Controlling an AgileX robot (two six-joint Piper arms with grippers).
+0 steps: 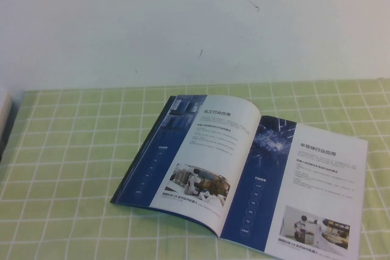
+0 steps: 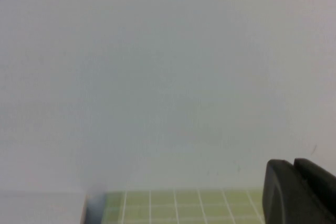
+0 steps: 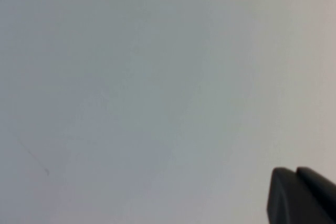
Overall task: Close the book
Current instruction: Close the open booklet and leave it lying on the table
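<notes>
An open book (image 1: 244, 175) with blue and white pages lies flat on the green checked tablecloth (image 1: 79, 150), right of centre and reaching the near edge of the high view. Its spine runs from back to front and the left page bows up slightly. Neither arm shows in the high view. In the left wrist view my left gripper (image 2: 293, 165) faces the white wall above the cloth, its two black fingertips pressed together with nothing between them. In the right wrist view my right gripper (image 3: 295, 172) also faces the bare wall, its fingertips together and empty. No book appears in either wrist view.
A white wall (image 1: 195, 22) rises behind the table's back edge. A pale object with a dark side (image 1: 5, 120) stands at the far left edge. In the left wrist view, a strip of green cloth (image 2: 184, 205) and a white block (image 2: 42, 208) show.
</notes>
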